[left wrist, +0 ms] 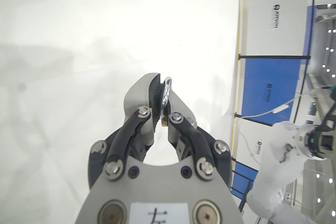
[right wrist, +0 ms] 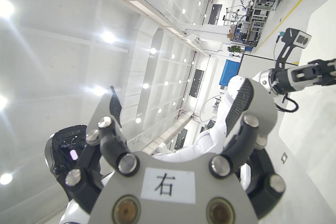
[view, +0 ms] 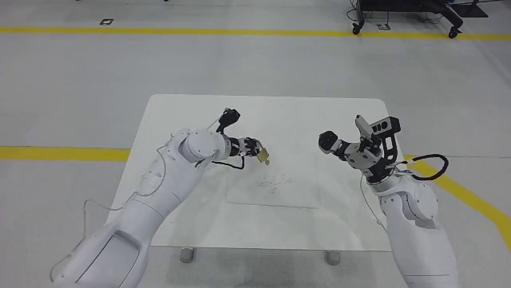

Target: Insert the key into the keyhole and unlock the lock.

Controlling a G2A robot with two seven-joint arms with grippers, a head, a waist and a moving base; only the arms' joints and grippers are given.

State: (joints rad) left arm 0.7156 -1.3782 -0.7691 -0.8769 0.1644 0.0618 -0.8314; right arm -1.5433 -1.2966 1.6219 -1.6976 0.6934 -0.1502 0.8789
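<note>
Lock [view: 263,156] looks brass from above, silvery edge-on within pinching left tool [left wrist: 164,89]; right tool [right wrist: 179,87] spread.

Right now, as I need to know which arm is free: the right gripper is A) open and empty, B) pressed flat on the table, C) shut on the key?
A: the right gripper stands wide open with nothing in it; the left gripper is shut on a small metal piece.
</note>
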